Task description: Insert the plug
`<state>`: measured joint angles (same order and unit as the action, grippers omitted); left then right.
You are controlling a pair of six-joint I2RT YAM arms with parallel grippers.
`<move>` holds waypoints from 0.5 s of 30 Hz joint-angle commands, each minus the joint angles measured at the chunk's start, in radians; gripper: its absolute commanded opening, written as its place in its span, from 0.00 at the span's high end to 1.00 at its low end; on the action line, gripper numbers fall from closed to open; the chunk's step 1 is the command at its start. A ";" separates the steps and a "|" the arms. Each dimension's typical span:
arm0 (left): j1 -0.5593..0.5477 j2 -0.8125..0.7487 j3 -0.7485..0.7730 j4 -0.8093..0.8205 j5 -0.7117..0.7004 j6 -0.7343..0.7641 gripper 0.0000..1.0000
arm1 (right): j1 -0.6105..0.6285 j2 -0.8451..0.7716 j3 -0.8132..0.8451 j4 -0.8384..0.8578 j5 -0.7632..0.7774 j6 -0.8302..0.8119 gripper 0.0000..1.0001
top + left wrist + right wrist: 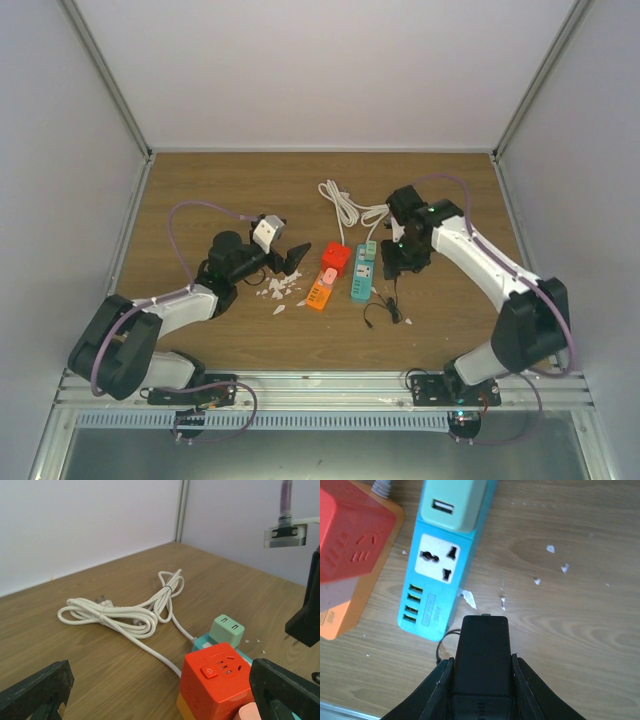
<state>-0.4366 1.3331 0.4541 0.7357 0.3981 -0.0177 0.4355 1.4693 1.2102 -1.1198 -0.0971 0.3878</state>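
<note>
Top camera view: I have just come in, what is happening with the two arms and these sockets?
The right gripper is shut on a black plug and holds it by the USB end of the teal power strip. The plug is not yet in: the strip's white universal socket is free. The left gripper is open and holds nothing, facing the red cube socket beside the strip. A coiled white cord lies behind them.
</note>
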 commanded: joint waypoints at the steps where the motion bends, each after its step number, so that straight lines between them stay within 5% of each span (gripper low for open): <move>1: 0.007 0.021 0.034 0.020 -0.033 0.005 0.01 | -0.010 0.084 0.073 0.038 -0.066 -0.044 1.00; 15: 0.007 0.047 0.049 -0.003 -0.061 0.012 0.01 | 0.048 0.245 0.213 -0.022 -0.047 0.046 1.00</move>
<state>-0.4362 1.3746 0.4854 0.7097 0.3569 -0.0158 0.4538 1.6848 1.3808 -1.1091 -0.1562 0.3939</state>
